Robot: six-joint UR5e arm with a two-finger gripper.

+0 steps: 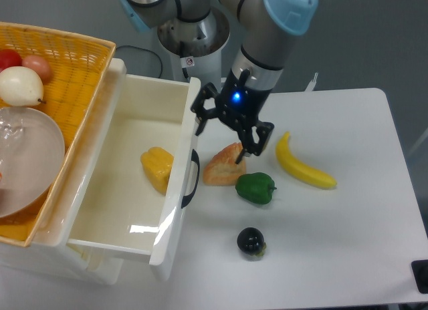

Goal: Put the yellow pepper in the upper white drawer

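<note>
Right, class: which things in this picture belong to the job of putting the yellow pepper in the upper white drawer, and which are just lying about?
Part of the job:
yellow pepper, lying inside the drawer
upper white drawer, pulled open
gripper, open and empty

Just lying about:
green pepper
banana
bread slice
dark round fruit
wicker basket

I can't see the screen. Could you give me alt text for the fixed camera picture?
A yellow pepper lies inside an open upper white drawer, while the robot's open gripper hangs empty above the white table beside it. On the table sit a bread wedge, a green pepper, a banana and a small dark fruit.
</note>
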